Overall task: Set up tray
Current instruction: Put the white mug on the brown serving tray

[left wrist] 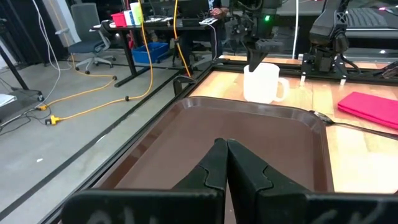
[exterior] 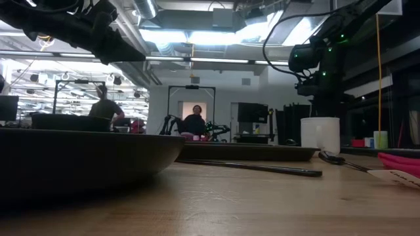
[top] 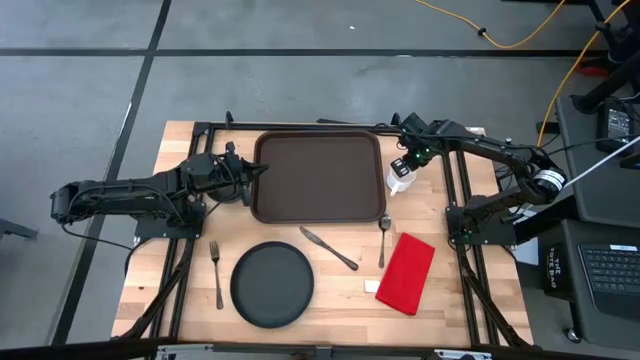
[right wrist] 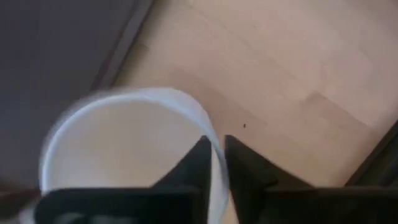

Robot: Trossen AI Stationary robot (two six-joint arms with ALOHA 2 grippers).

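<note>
- Tray (top: 318, 176) flat at the far middle of the tabletop (top: 450, 290), bare inside.
- Left claw (left wrist: 226, 163) pressed together, poised over the tray's left rim.
- Right claw (right wrist: 216, 163) clamped on the rim of a white mug (top: 399, 180), one finger inside, one outside.
- Mug upright just beside the tray's right edge.

A lab: desks (left wrist: 149, 22), office chair (left wrist: 90, 37), trailing cables (left wrist: 106, 102).
</note>
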